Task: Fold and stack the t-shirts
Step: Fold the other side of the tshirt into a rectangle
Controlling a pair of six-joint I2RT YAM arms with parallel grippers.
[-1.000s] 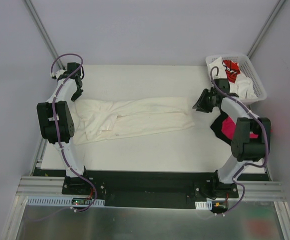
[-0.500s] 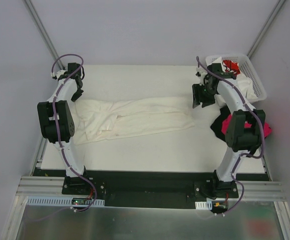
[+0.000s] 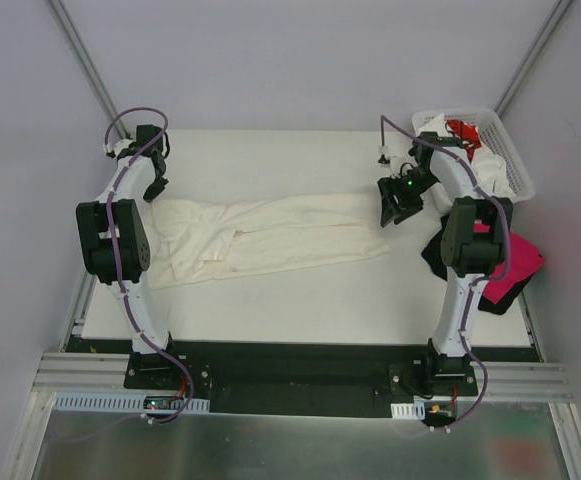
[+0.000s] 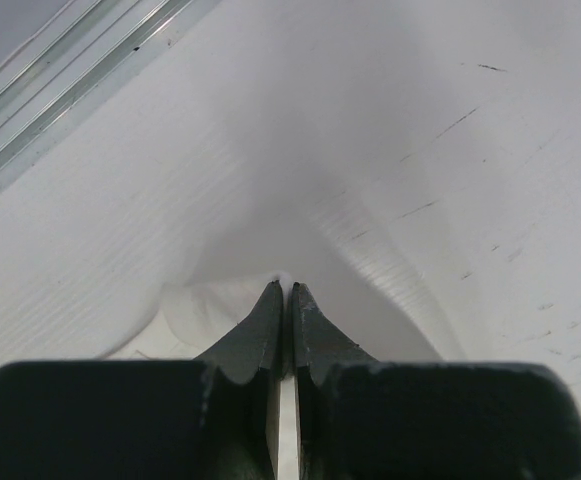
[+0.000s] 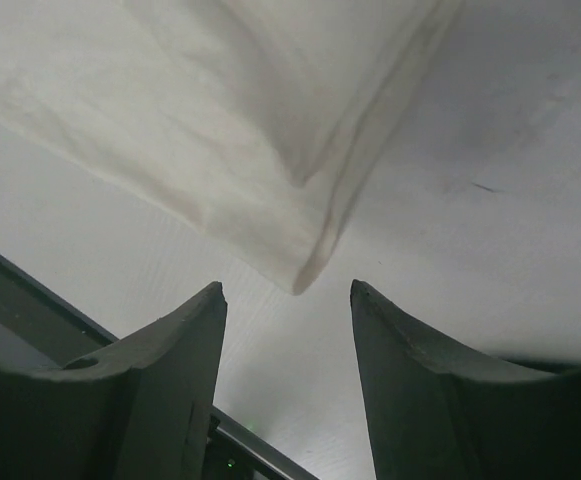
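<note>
I have the cream shirt lying lengthwise across the middle of the table, roughly flattened but with wrinkles down its centre. My left gripper sits at the shirt's left end, clenched. Cloth rises in a ridge to its tips, so I judge it is pinching that edge to anchor it. My right gripper is released, jaws wide, hovering just off the shirt's right end. In its wrist view the hem corner points straight into the gap, not yet between the pads, so that grasp is not made. With both ends held I could tension the cloth and fold it. The pink shirt lies heaped at the right edge under that arm, and more shirts wait in the basket at the far right corner.
</note>
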